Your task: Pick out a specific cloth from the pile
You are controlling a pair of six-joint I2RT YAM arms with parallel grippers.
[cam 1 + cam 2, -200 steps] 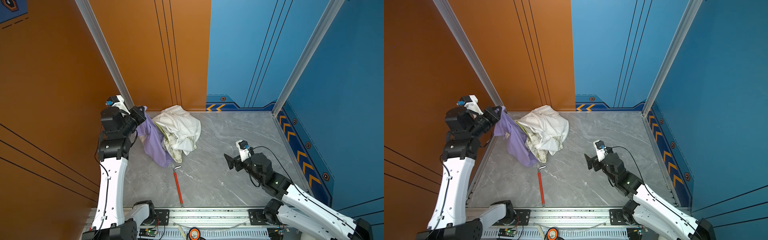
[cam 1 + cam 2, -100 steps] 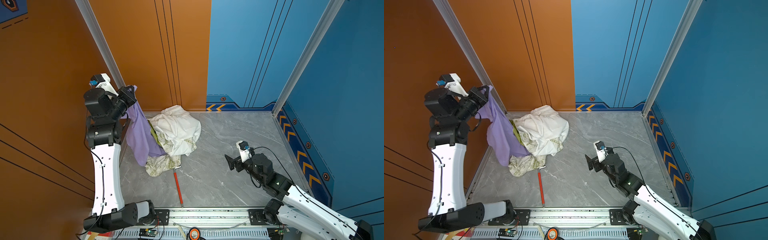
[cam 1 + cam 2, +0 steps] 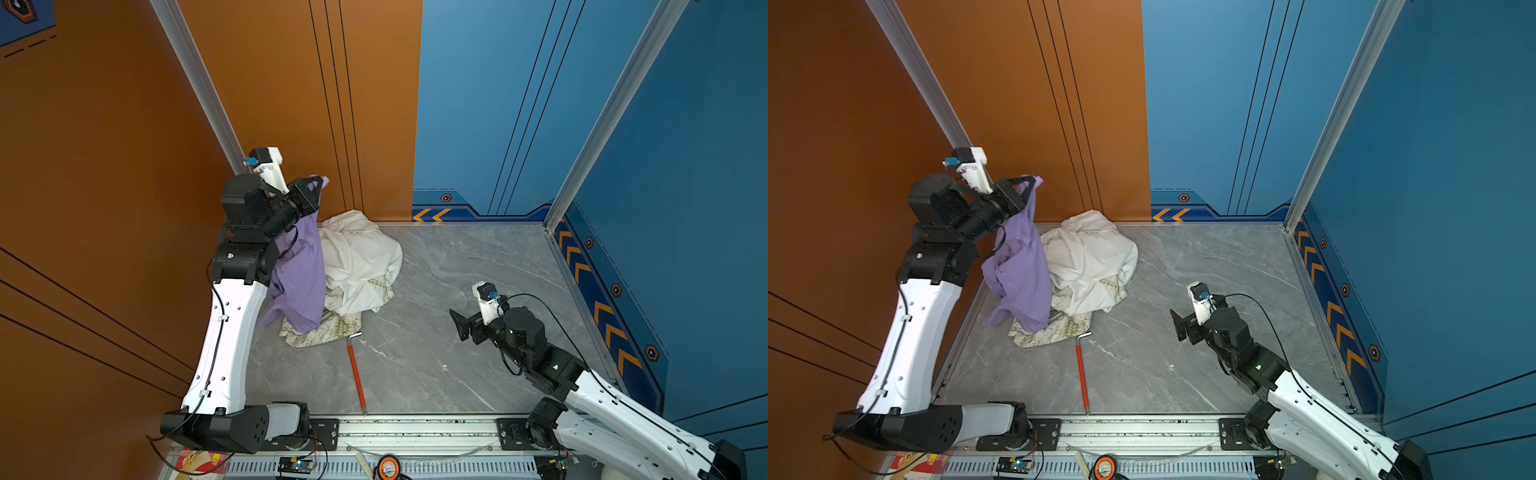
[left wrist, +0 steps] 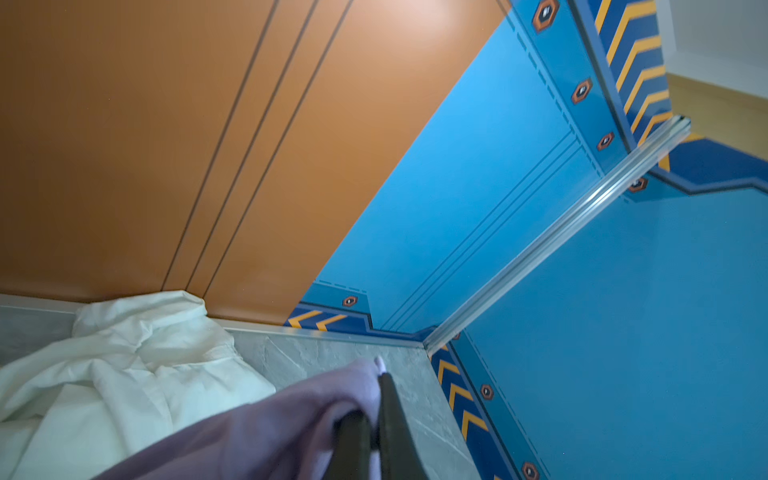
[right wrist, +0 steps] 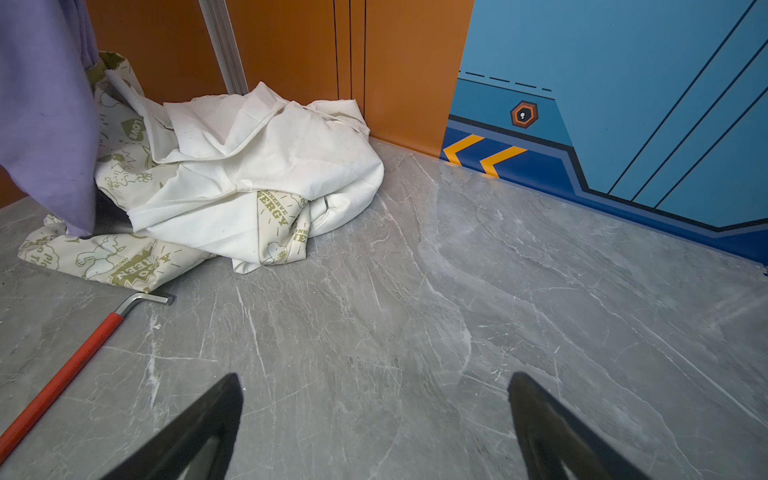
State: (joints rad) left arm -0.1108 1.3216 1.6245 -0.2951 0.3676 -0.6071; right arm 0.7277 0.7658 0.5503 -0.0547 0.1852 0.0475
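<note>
The cloth [image 3: 303, 270] [image 3: 1021, 266], a lilac T-shirt, hangs from my left gripper [image 3: 318, 185] [image 3: 1032, 183], raised near the orange wall at the far left and shut on its upper edge. In the left wrist view the fingertips [image 4: 386, 386] pinch a lilac fold [image 4: 270, 428]. The shirt's lower end [image 5: 41, 104] reaches down to the pile's cream part; I cannot tell whether they touch. The pile [image 3: 357, 257] [image 3: 1088, 253] [image 4: 124, 374] [image 5: 257, 166] of white and green-printed cream cloth lies beside it. My right gripper [image 3: 459, 328] [image 3: 1179, 326] [image 5: 374, 395] stands open and empty above the floor, right of the pile.
A red-handled hex key [image 3: 356, 374] [image 3: 1081, 374] [image 5: 62, 374] lies on the grey marble floor [image 3: 457, 257] in front of the pile. Orange and blue walls close in the left, back and right. A metal rail [image 3: 415, 428] runs along the front edge.
My left gripper rose with the lilac cloth, then swung right toward the pile. A cream printed cloth got dragged forward out of the pile. The right arm stayed still.
</note>
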